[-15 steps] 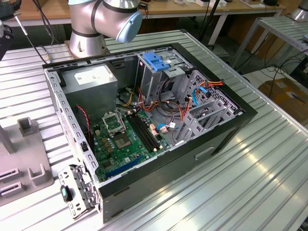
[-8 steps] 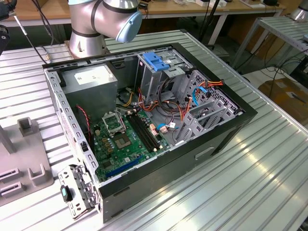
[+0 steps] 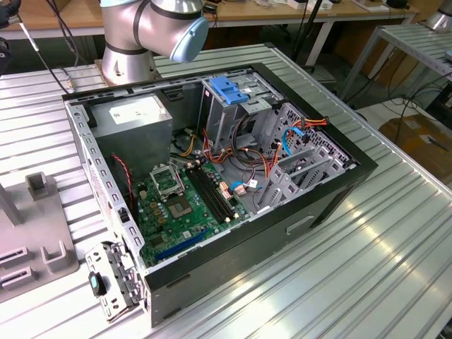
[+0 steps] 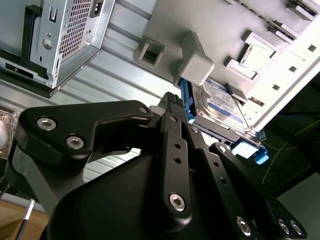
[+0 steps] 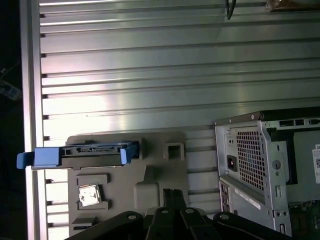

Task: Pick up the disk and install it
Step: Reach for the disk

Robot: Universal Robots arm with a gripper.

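Claw pressed together and empty, I hover near the disk, which stands on edge in the grey holder beside the computer case; a clean pick means squaring to its flat faces, clear of the blue rails.

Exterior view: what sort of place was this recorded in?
Probably a robotics lab or workshop: an open computer case sits on a ribbed aluminium table, the robot arm's base stands on the same table, and workbenches stand behind.
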